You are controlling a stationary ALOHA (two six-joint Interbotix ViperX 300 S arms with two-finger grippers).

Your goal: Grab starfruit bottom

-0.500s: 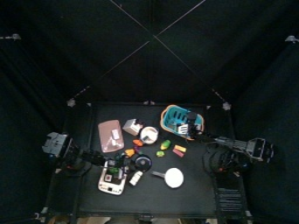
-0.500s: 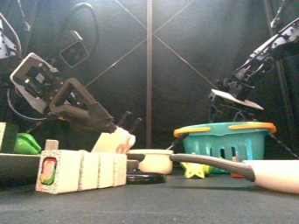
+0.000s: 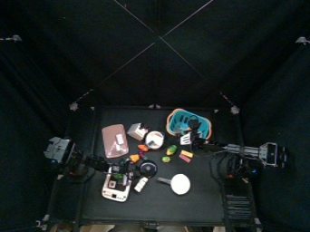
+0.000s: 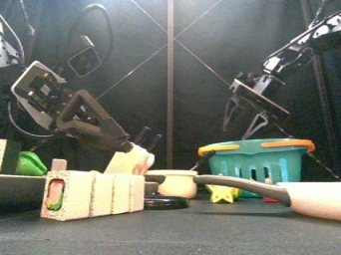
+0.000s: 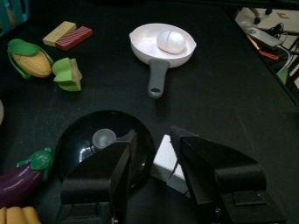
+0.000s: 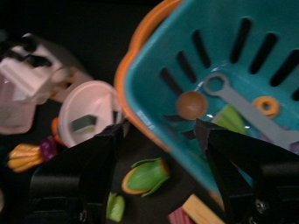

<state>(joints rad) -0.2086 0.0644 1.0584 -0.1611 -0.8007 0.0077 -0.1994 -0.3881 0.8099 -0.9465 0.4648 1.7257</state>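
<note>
The right end effector (image 4: 253, 100) hangs wide open and empty above the teal basket (image 4: 256, 159) — its jaws, in the wrist view, spread over the basket's orange rim. The yellow starfruit (image 4: 222, 192) lies low on the counter (image 4: 200, 234) just before the basket, behind the white pan (image 4: 286, 195). At the left, the left end effector (image 5: 163, 171) sits low by a black lid (image 5: 100, 149), jaws mostly open at a small white block (image 5: 167, 162).
</note>
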